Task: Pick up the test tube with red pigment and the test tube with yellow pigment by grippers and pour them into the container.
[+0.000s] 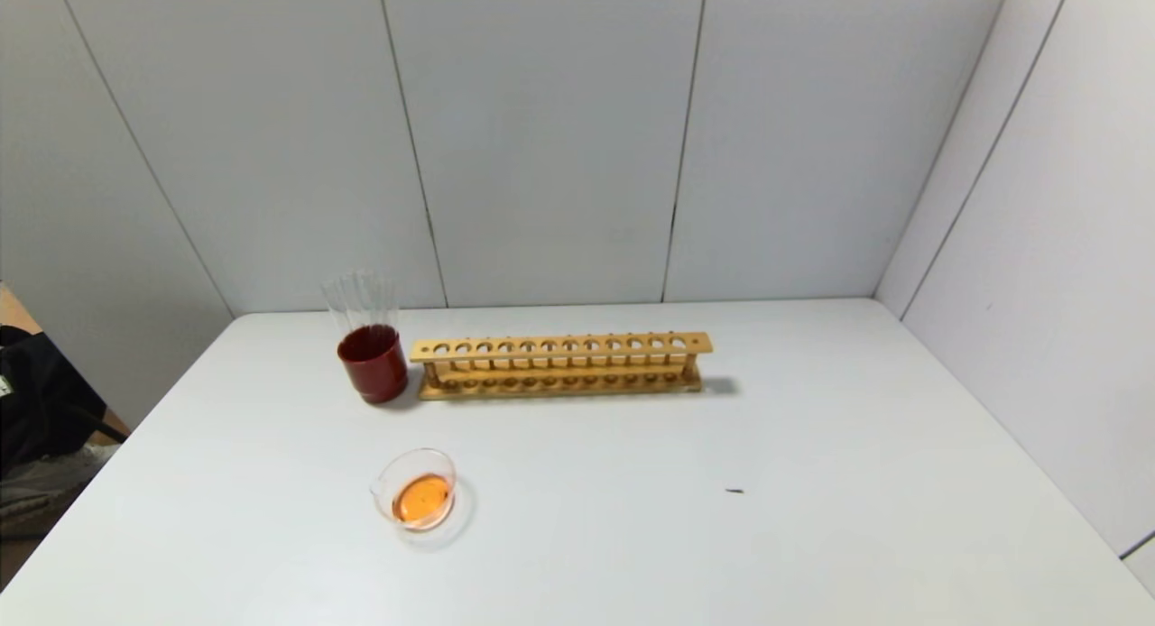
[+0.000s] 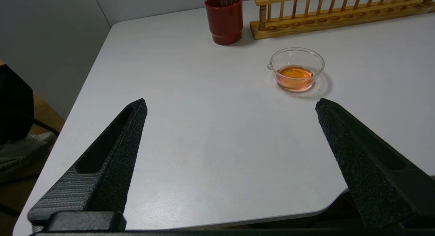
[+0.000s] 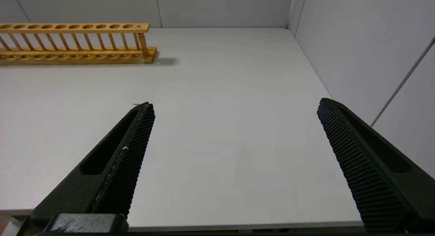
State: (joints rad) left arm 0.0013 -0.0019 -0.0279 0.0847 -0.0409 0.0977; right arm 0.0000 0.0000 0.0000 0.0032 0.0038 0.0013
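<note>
My left gripper (image 2: pixel 231 105) has its two black textured fingers (image 2: pixel 112 154) spread wide with nothing between them, hanging over the near left part of the white table (image 2: pixel 210 144), close to its front edge. My right gripper (image 3: pixel 234 105) is the same: ridged black fingers (image 3: pixel 129 151) fully parted and holding nothing, above the near right part of the table by the grey side wall (image 3: pixel 357 42). Neither arm shows in my head view.

Beyond the left fingers sits the small low round clear glass container (image 2: pixel 296 70), pouring lip toward the left edge of the table, with a shallow pool of orange liquid (image 1: pixel 421 498) in its bottom. It stands alone on the tabletop, well in front of the other items.

Farther back, an opaque dark red cup (image 1: pixel 373 363) holds several colourless clear glass tubes (image 1: pixel 361 299) standing upright. Just beside it on its right, nearly touching, a long light wooden test tube rack (image 1: pixel 561 364) lies parallel to the back wall (image 1: pixel 541 139), and every hole I can see is vacant.

I cannot pick out a tube with red or yellow pigment in any view. A tiny dark speck (image 1: pixel 734 491) lies on the table, right of the container.
</note>
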